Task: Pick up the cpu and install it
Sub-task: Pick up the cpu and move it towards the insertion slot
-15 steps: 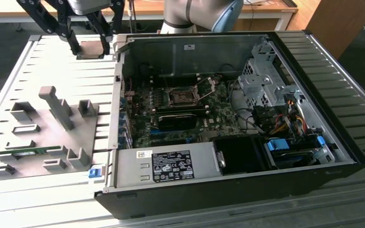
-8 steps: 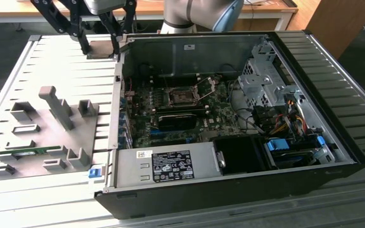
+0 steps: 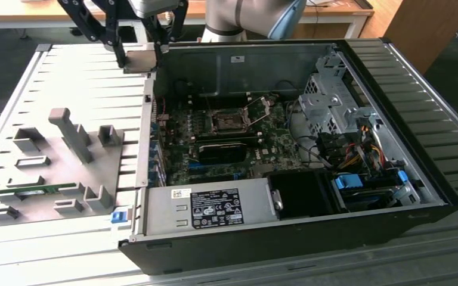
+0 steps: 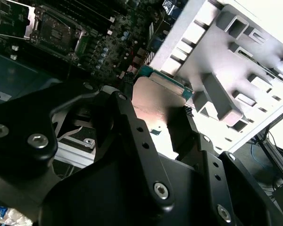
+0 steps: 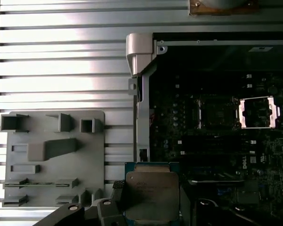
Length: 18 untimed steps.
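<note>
Smooth silver-grey tubular robot arm (image 3: 241,18) carrying a matte black two-finger metal gripper (image 3: 140,58).
The arm's rounded shell is plain grey with a soft sheen, and a pale blue plastic joint cover (image 3: 287,16) sits on its side in the exterior view. The gripper is built from flat, angular black linkage bars (image 4: 132,155) with bevelled edges, pierced by a row of small round holes (image 4: 142,136). Bright silver socket-head screws (image 4: 37,140) mark the pivots in the second wrist view, and one more pivot screw (image 5: 74,207) glints in the first wrist view.
</note>
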Available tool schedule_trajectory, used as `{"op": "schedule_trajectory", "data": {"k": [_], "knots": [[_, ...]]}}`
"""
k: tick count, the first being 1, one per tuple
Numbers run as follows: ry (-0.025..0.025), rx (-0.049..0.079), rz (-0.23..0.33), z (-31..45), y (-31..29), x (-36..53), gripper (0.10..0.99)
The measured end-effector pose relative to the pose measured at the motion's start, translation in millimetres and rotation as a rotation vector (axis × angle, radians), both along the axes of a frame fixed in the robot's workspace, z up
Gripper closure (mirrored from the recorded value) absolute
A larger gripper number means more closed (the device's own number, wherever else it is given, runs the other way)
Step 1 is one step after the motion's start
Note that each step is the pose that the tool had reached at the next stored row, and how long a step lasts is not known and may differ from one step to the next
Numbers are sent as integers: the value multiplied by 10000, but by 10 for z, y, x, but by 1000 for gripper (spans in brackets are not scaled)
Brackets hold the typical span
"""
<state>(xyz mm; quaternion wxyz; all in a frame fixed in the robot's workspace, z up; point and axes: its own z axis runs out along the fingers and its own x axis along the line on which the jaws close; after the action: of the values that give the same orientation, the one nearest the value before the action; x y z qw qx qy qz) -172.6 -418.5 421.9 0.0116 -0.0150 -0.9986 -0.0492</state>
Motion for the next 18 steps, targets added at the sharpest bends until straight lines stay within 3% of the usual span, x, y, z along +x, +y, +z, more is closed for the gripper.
{"op": "schedule_trajectory", "data": {"k": [18], "knots": [[0,1,-1,0,2,422,545]]}}
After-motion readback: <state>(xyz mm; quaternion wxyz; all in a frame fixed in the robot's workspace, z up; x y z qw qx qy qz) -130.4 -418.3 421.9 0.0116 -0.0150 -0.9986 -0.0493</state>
